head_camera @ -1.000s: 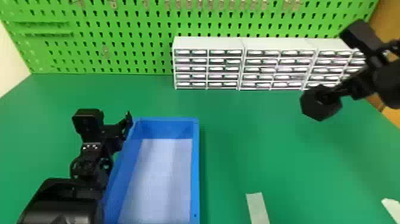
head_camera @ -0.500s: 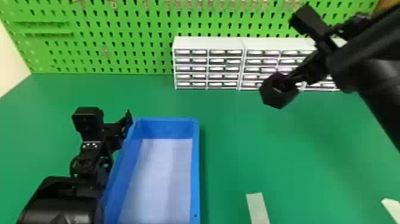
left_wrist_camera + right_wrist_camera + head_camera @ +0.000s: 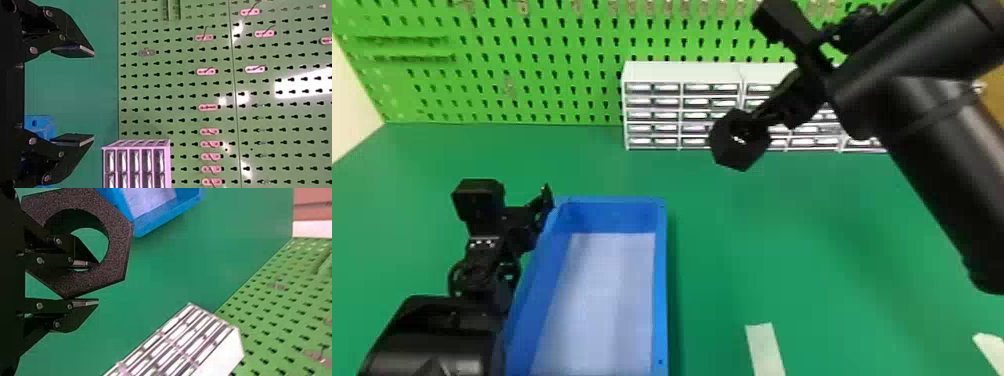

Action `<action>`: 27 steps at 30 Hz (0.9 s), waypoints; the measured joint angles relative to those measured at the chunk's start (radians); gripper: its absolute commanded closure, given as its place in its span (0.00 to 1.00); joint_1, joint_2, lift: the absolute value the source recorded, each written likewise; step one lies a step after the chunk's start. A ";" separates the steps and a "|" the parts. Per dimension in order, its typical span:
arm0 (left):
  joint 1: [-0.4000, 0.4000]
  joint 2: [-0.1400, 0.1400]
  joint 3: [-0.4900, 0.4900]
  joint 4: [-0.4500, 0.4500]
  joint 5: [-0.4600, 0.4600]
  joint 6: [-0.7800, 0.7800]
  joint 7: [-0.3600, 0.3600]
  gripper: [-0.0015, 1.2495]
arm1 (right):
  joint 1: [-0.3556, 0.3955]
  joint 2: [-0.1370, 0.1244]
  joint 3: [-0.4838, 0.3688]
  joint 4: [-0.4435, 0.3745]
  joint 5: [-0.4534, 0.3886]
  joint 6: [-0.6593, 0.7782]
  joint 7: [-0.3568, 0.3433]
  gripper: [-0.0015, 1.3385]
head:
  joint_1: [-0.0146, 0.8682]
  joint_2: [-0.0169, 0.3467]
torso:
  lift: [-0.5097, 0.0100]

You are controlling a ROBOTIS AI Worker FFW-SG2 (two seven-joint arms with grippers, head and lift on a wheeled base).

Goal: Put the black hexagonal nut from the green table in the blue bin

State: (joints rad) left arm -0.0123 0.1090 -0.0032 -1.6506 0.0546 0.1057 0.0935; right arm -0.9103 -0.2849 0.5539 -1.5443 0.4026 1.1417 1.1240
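Observation:
My right gripper [image 3: 757,120] is shut on the black hexagonal nut [image 3: 743,157], which hangs tilted in front of the drawer units, up and to the right of the blue bin [image 3: 660,280]. From the right wrist view, one finger of that gripper [image 3: 98,283] goes through the hole of the nut [image 3: 119,239] and the other lies against its outer side. At the bin's left rim is my left gripper [image 3: 547,196]; the left wrist view has this gripper [image 3: 93,95] open, with nothing between its fingers.
White drawer units [image 3: 682,72] line the back of the green table [image 3: 812,240], below a green pegboard [image 3: 532,75]. Pale strips [image 3: 765,350] lie near the front edge. A white sheet [image 3: 604,300] covers the bin's floor.
The right arm has swung leftward from the right side, carrying the nut closer to the bin, and more of its forearm shows. My left arm has stayed beside the bin.

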 measured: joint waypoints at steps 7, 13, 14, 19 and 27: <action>0.000 0.000 0.000 0.000 -0.001 0.001 0.000 0.39 | -0.028 0.049 0.068 0.033 -0.128 -0.038 -0.082 0.89 | 0.79 0.19 | 0.80; 0.000 0.000 0.000 0.000 -0.001 0.002 0.000 0.39 | -0.038 0.085 0.141 0.041 -0.246 -0.062 -0.146 0.89 | 0.79 0.19 | 0.80; 0.000 0.000 0.000 0.000 -0.001 0.002 0.000 0.39 | -0.038 0.092 0.150 0.041 -0.264 -0.066 -0.156 0.89 | 0.79 0.19 | 0.80; 0.000 0.000 0.001 0.000 -0.001 0.002 0.000 0.39 | -0.030 0.118 0.174 0.041 -0.319 -0.077 -0.193 0.89 | 0.79 0.19 | 0.80; 0.000 0.000 0.000 0.000 0.000 0.002 0.000 0.39 | -0.025 0.140 0.229 0.054 -0.422 -0.101 -0.275 0.89 | 0.79 0.19 | 0.80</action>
State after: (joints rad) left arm -0.0123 0.1089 -0.0034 -1.6506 0.0550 0.1074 0.0935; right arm -0.9357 -0.1447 0.7832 -1.4905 -0.0190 1.0407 0.8485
